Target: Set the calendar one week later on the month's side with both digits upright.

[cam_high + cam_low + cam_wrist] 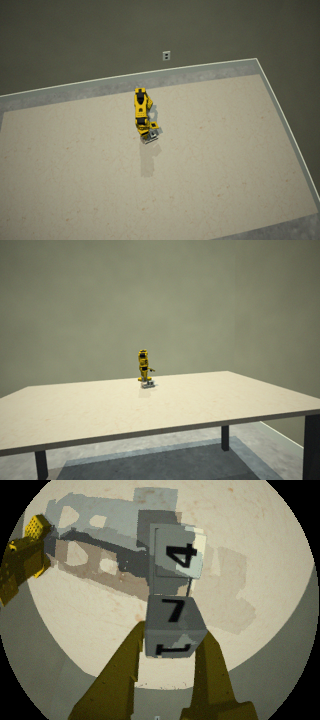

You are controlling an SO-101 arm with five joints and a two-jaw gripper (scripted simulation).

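Note:
My gripper [145,137] [144,380] [175,634] is shut on a grey cube [175,622]. In the wrist view this cube shows a black 7 on one face and a 1 on the face nearer the camera. It hangs over the left part of the tray [151,140] [148,386] [170,586] as the top and exterior views see it. A second cube [153,135] [150,382] [175,566] sits in the tray's right part, with a black 4 on its upper face. The front faces of both cubes are too small or hidden to read.
The arm's yellow base part [25,562] shows at the left of the wrist view. The tray stands on the pale table [206,155] [193,400], close in front of the arm. Arm shadows fall across the tray and table.

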